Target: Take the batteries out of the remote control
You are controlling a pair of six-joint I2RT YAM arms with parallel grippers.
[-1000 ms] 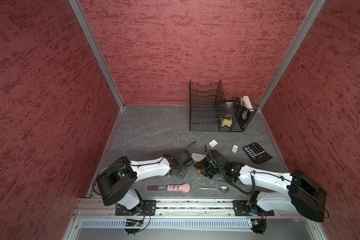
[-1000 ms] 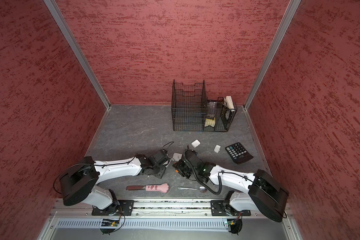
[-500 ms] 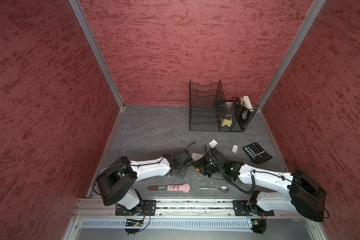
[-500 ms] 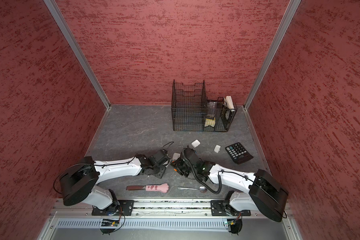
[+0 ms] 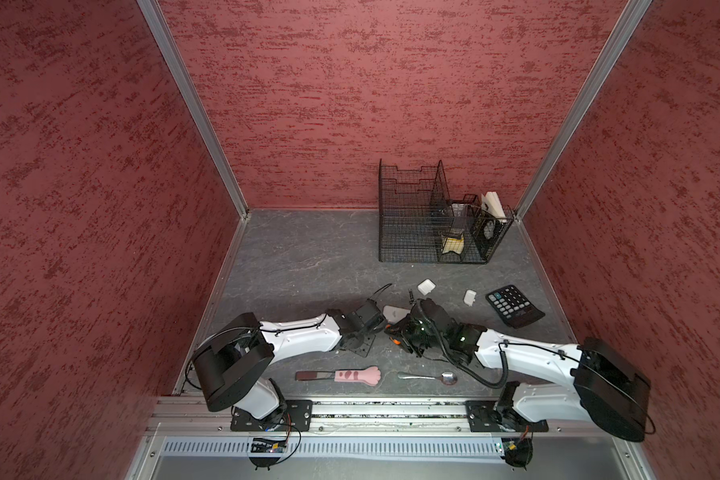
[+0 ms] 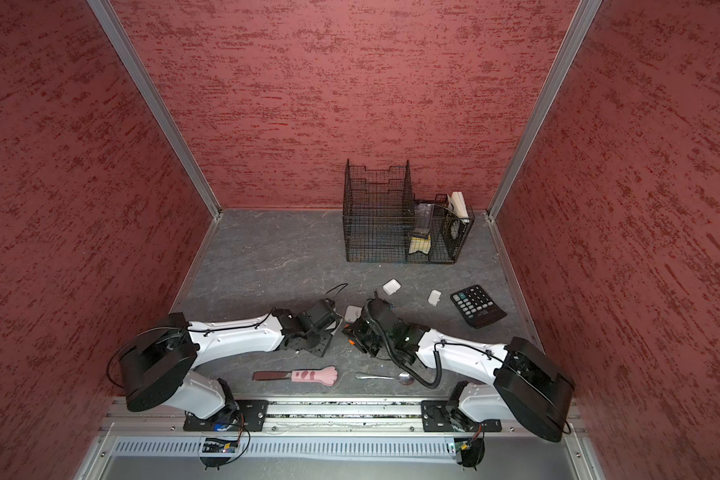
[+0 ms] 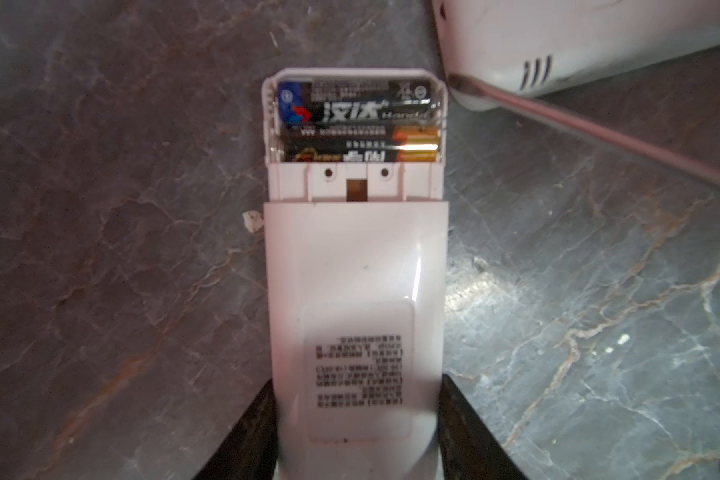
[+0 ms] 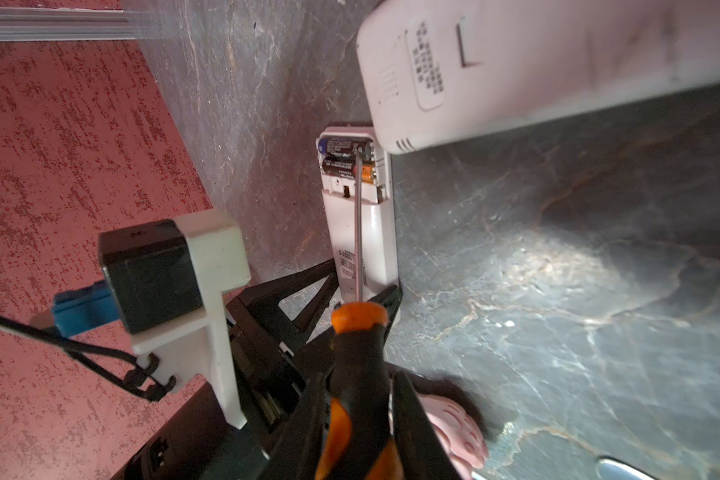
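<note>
near the middle of the counter, a white remote control is laid back-up and is clamped at one end by the left hand, reached in from the left, both fingers pressed to its sides. at the opposite end the compartment is uncovered, and two batteries are seen inside it, side by side and crosswise. an orange-handled screwdriver is gripped by the right hand, its shaft aimed at the compartment's corner; whether the tip touches cannot be told. a larger white device is seen just beside the remote's open end.
</note>
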